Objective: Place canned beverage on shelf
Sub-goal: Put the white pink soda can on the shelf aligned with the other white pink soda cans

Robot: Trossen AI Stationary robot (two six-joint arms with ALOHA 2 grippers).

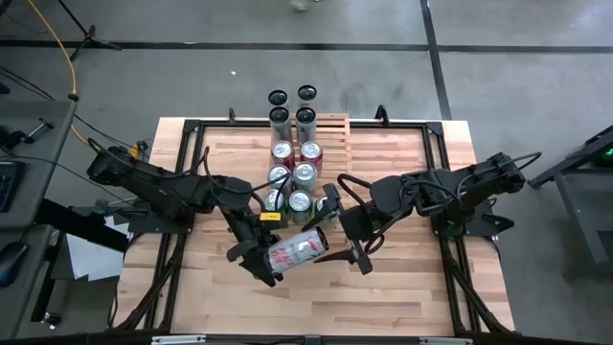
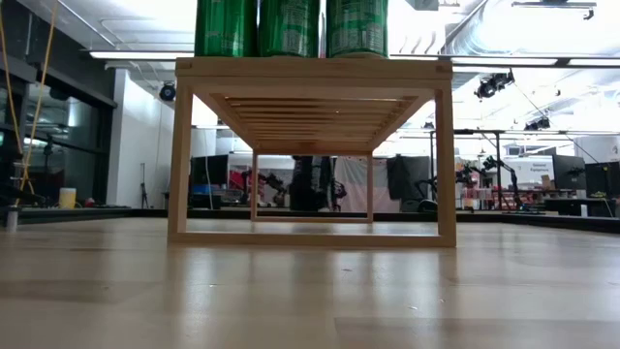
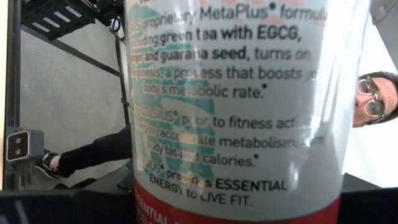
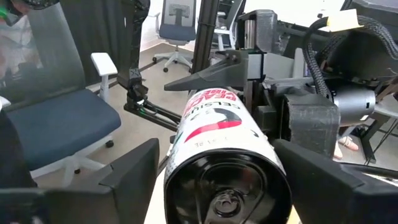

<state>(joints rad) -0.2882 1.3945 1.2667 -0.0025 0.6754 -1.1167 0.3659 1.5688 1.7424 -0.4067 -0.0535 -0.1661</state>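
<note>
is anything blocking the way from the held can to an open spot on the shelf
Partly. The left hand holds the white and red can sideways, the right hand at its end. Upright cans fill the shelf's near rows, between it and the bare slats on the right.

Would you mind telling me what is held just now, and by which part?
The left gripper holds the white-and-red can by one end, lying sideways; the right gripper brackets its other end.

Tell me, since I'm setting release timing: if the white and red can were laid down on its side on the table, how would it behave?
The white and red can is a smooth cylinder, so it would likely roll. Its glossy wall probably slips easily. The left gripper holds it sideways, the right gripper at its end.
</note>
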